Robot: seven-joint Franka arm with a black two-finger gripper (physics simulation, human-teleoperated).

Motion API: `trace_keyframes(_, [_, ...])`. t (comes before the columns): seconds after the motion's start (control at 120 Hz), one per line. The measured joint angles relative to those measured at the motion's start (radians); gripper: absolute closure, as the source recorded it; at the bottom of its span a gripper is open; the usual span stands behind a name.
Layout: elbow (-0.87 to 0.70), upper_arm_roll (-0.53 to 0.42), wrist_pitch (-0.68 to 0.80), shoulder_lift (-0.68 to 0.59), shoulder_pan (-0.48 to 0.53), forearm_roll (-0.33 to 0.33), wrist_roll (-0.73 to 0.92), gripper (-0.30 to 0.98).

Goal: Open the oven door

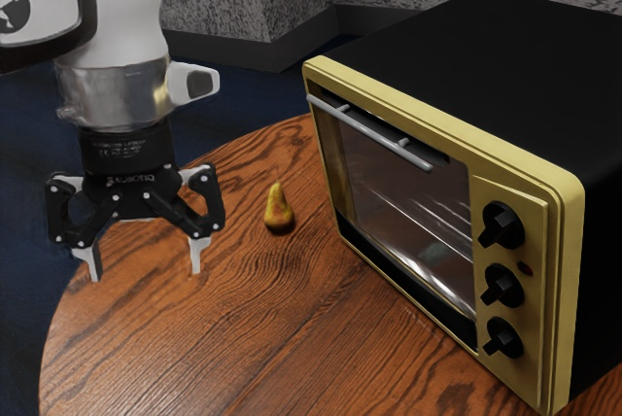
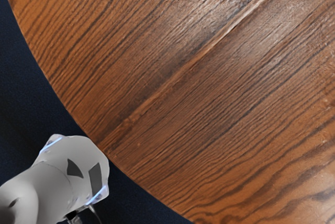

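Observation:
My gripper (image 1: 145, 270) hangs over the table near its edge at the exterior view's left, fingers spread wide and pointing down, with nothing between them. The toaster oven (image 1: 566, 198), black with a yellow front, stands at the exterior view's right, well apart from the gripper. Its glass door (image 1: 403, 212) is closed, and a silver bar handle (image 1: 374, 134) runs along the door's top edge.
A yellow-brown pear (image 1: 279, 210) stands on the round wooden table (image 1: 233, 338) between the gripper and the oven. Black knobs line the oven's front beside the door. In the wrist view are the tabletop (image 2: 199, 88) and a white arm part (image 2: 68, 177) beyond its edge.

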Motion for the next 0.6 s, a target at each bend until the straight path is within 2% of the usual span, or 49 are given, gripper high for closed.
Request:
trace_keyframes(0.167, [0.040, -0.042, 0.148, 0.001, -0.002, -0.007, -0.330, 0.00])
trace_keyframes(0.283, [0.047, -0.074, 0.199, 0.007, -0.004, 0.016, -0.513, 0.00])
trace_keyframes(0.433, [0.119, -0.107, 0.249, 0.043, -0.006, 0.028, -0.702, 0.00])
trace_keyframes(0.6, [0.118, -0.131, 0.317, 0.007, -0.055, 0.030, -0.860, 0.00])
